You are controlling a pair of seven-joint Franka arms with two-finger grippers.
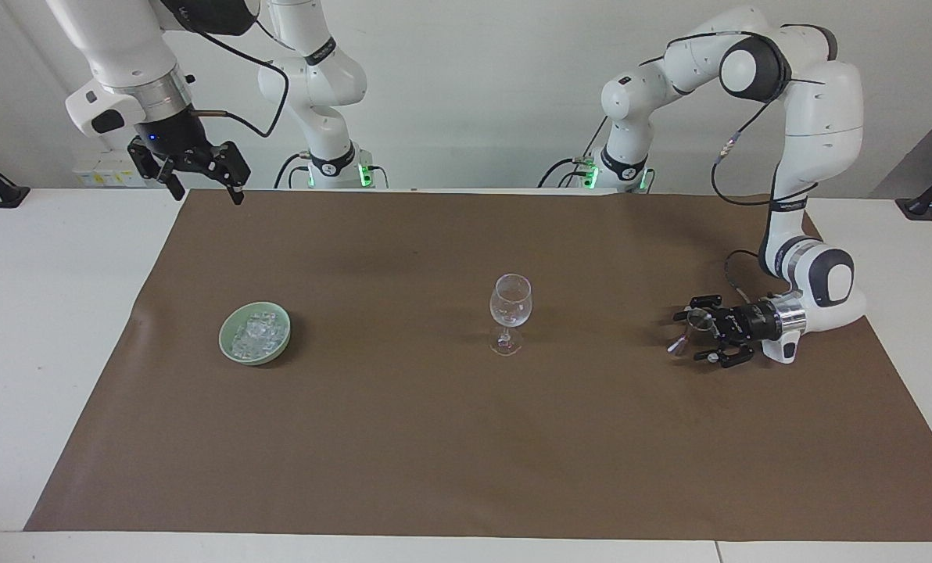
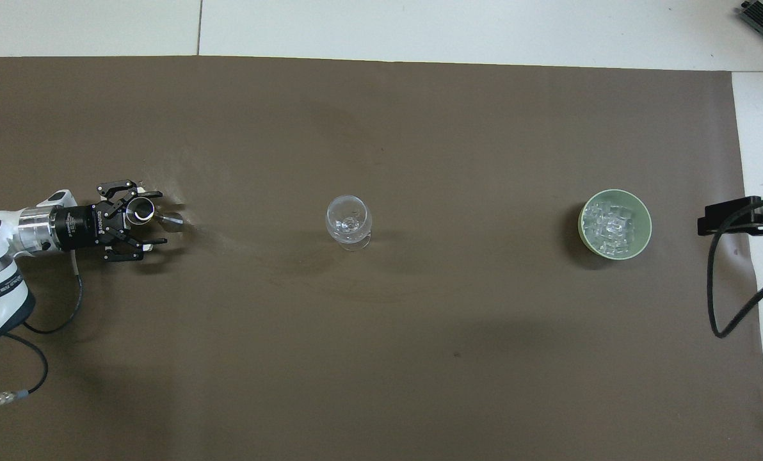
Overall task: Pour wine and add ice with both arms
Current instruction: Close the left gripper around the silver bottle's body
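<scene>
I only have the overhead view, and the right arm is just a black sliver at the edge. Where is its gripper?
Observer: The right gripper hangs open, high above the right arm's end of the table, well clear of the green bowl of ice.
Operator: How low is the left one?
Observer: The left gripper lies sideways just above the brown mat, level with the small metal cup, open, a finger on either side of it.
Operator: Anything in the wine glass?
Observer: Seen from the side, the wine glass stands upright and shows no liquid.
</scene>
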